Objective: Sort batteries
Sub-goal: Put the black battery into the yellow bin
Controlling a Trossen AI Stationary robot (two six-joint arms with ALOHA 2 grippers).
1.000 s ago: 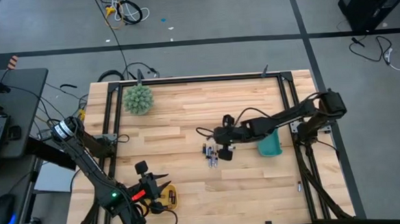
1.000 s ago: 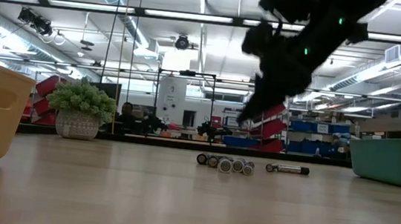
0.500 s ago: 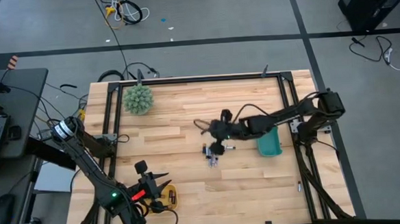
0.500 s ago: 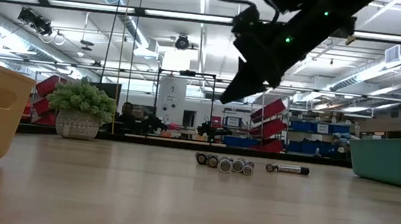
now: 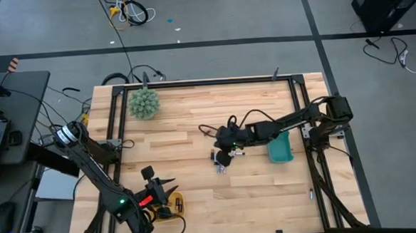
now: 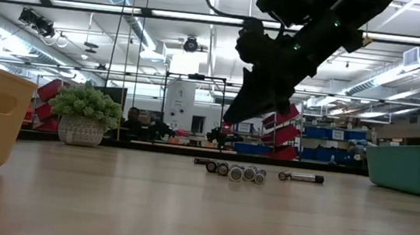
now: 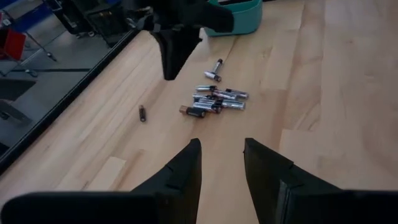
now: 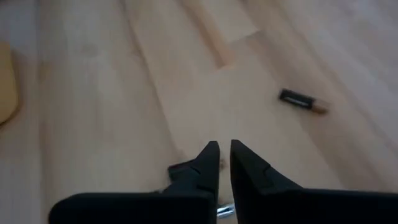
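Several small batteries (image 5: 219, 159) lie in a cluster mid-table, dark and silvery; the left wrist view shows the batteries (image 7: 214, 102) too. A lone battery (image 8: 301, 99) lies apart from them. My right gripper (image 5: 226, 141) hovers just beyond the cluster on its far side, raised above the table (image 6: 232, 116). Its fingers (image 8: 224, 152) stand only a narrow gap apart and hold nothing. My left gripper (image 7: 221, 163) is open and waits over the yellow tray (image 5: 174, 202) at the near left.
A teal tray (image 5: 279, 148) sits right of the cluster under my right arm. A spiky green ball (image 5: 144, 103) stands at the far left corner. One more battery (image 7: 215, 68) lies between the cluster and the teal tray. Bare wood lies between the two trays.
My right gripper has risen from the battery cluster and moved a little toward the table's far left, tipping to a slant. In the low view one battery now lies just left of the cluster where none showed before.
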